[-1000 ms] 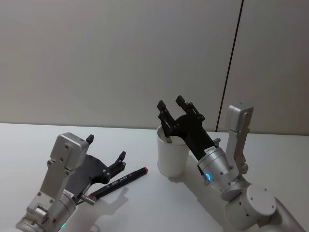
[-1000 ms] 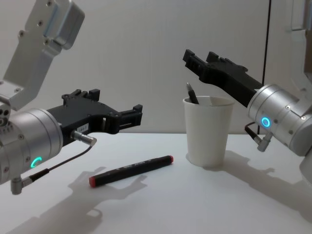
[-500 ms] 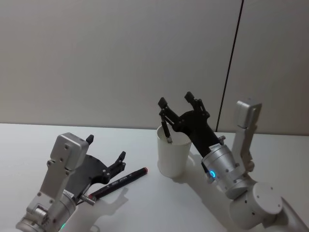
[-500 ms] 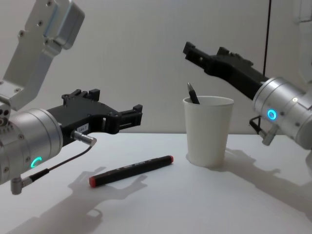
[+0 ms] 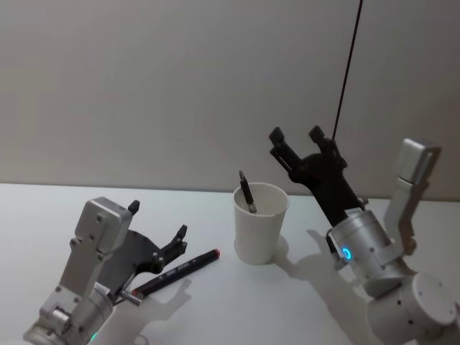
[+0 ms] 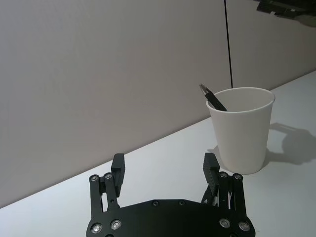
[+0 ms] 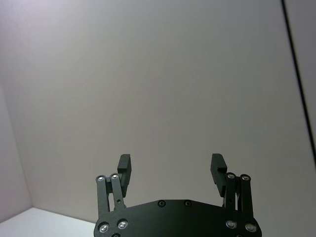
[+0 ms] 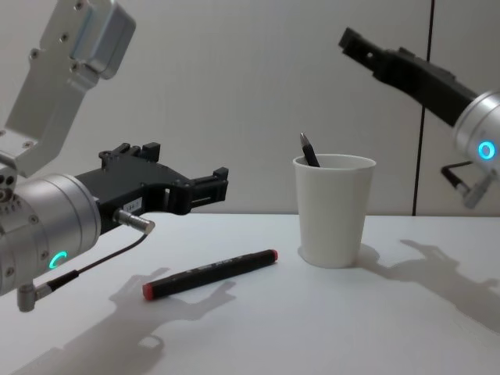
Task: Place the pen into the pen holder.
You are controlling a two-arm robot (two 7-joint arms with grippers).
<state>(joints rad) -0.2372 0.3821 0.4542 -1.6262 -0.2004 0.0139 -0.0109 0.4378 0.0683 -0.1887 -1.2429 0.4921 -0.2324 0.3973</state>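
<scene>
Left gripper (image 5: 158, 219), claw spread, hides the tail of a red-capped marker (image 5: 183, 268). At its two o'clock the pen holder (image 5: 257, 237) hides the pen (image 5: 247, 192) but for its top end. Right gripper (image 5: 296, 134), spread too, hangs at the holder's one o'clock.

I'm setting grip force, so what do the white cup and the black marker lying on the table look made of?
The tapered white cup looks like thin matte paper, going by its rolled rim and dull, even wall; any coating cannot be told. The red-tipped black marker looks like hard plastic, probably smooth: a straight rigid barrel with pale printed lettering.
</scene>
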